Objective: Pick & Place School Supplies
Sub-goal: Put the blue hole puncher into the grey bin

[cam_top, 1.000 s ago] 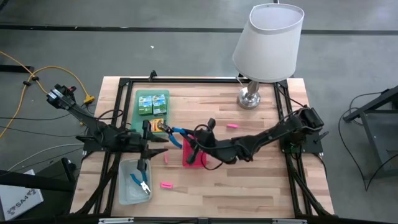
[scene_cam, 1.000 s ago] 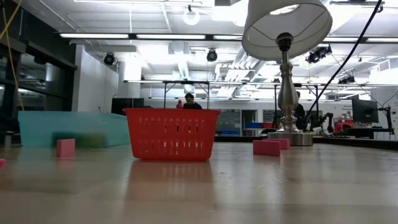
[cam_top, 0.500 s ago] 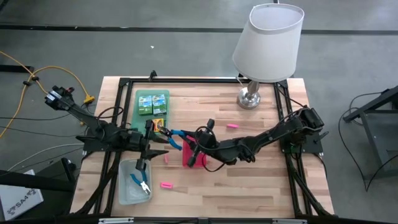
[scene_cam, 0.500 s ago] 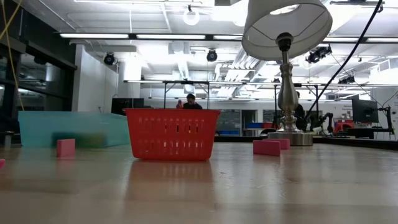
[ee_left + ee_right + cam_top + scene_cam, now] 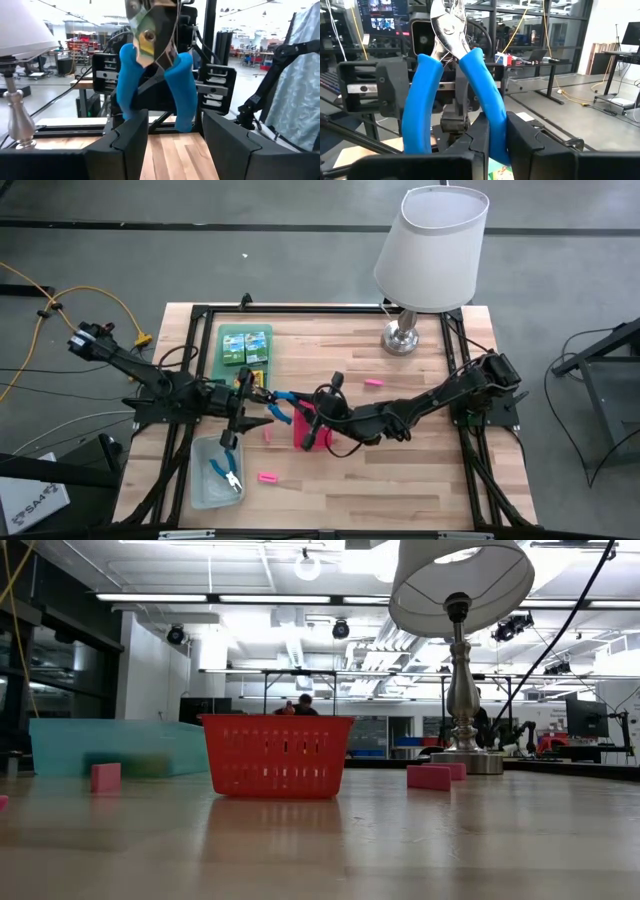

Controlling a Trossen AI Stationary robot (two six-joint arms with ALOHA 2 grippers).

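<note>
A pair of blue-handled pliers (image 5: pixel 281 401) is held above the middle of the wooden surface (image 5: pixel 400 470), between the two arms. The right gripper (image 5: pixel 308 416) is pinched on one of the blue handles, as the right wrist view shows: one handle of the pliers (image 5: pixel 451 95) is caught between the dark fingers (image 5: pixel 482 137). The left gripper (image 5: pixel 252 392) is placed at the metal nose of the pliers; in the left wrist view its fingers (image 5: pixel 131 137) are spread, with the pliers (image 5: pixel 155 70) seen just beyond them and not clamped.

A red basket (image 5: pixel 318 441) is seen under the right arm, near the middle of the surface. A green tray (image 5: pixel 228 365) is set toward the far left corner, and two green boxes (image 5: pixel 246 347) are laid in it. A clear bin (image 5: pixel 200 480) is placed by the near left corner, and a second pair of blue-handled pliers (image 5: pixel 226 473) is kept inside it. Four pink erasers are scattered on the surface: two (image 5: pixel 373 382) near the lamp (image 5: pixel 430 260), one (image 5: pixel 267 436) just beside the basket, and one (image 5: pixel 267 477) toward the near edge.
</note>
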